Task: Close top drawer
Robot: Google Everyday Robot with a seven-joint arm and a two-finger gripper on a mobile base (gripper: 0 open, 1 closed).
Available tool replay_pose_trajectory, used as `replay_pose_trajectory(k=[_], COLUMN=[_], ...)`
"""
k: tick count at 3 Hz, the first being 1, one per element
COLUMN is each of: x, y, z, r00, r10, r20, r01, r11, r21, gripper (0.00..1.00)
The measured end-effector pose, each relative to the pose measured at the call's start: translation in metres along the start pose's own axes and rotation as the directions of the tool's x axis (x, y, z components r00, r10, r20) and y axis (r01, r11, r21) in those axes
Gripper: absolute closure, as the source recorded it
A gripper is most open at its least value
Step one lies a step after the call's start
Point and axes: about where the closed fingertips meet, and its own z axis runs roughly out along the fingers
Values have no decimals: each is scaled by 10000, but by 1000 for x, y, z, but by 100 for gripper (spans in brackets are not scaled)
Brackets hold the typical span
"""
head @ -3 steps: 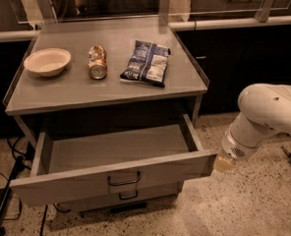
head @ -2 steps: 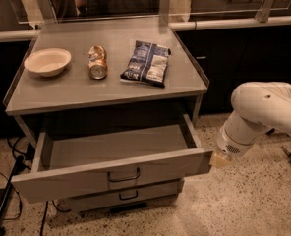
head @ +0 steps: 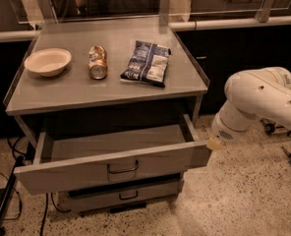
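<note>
Your wide grey metal top drawer (head: 67,173) stands pulled out. The gripper (head: 216,143) sits at its right front corner, perhaps touching; you cannot tell its grip state.

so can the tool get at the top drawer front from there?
Likely yes: the tool sits at the right front corner of the open top drawer, with nothing visible between them.
</note>
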Motion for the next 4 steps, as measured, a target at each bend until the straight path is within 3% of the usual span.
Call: replay_pose_trajectory(k=[1,2,4], x=[-4,-3,8], y=[-14,-13,18], z=[-9,-9,-24], r00=[9992,9992,9976], r10=[383,398,644], r20=[95,87,257], r01=[-387,-401,-643], r11=[9984,9984,9979], r21=[416,402,-49], gripper=[100,100,100])
